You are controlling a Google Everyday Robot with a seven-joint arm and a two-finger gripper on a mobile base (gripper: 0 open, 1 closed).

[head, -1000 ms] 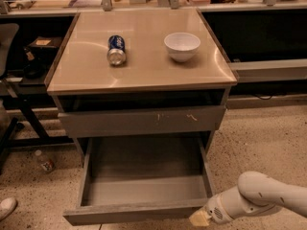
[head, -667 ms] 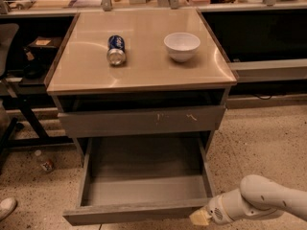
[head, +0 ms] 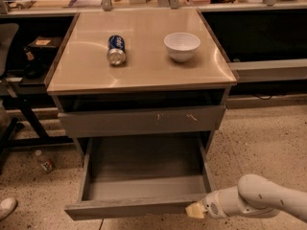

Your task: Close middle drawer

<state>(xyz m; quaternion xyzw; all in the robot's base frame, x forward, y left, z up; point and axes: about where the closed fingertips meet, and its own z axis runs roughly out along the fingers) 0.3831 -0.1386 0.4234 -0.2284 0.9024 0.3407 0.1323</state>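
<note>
Gripper (head: 194, 210) has nudged in, now at the right end of the middle drawer (head: 120, 209) front; its grip, can't tell. Drawer has slid in slightly: still pulled out low from the cabinet (head: 144, 66), front facing us, long side running left-right.

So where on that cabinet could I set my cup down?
The tabletop is bare along its whole front half, ahead of the lying can and the white bowl. Between those two the gap is tighter. The open middle drawer shows nothing inside, but the tool is at its right front corner, so keep clear there.
</note>
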